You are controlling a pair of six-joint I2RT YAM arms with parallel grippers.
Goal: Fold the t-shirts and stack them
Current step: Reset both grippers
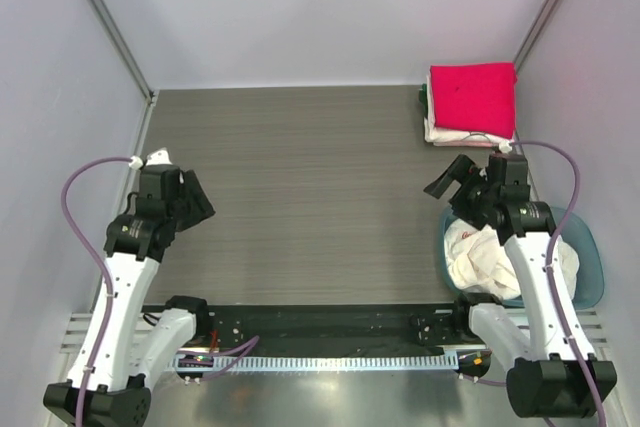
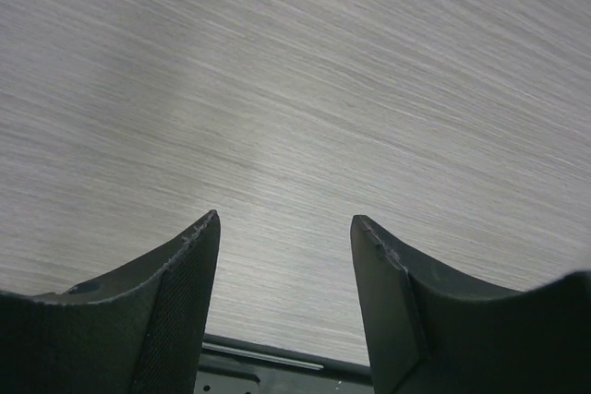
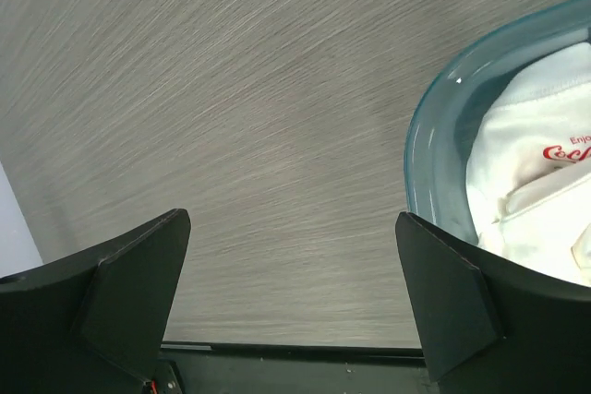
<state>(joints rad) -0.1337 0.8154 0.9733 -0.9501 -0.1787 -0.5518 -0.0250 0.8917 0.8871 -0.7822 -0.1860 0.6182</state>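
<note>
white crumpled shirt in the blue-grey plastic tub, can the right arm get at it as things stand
Probably yes: the right pincer hangs open just beside the blue-grey plastic tub, and nothing covers the white crumpled shirt.

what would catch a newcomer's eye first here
The bright red t-shirt, folded on top of a small stack at the table's far right corner, stands out most. Next, the blue-grey tub at the near right holds crumpled white t-shirts. The left tool and right tool hang open and empty above the table.
</note>
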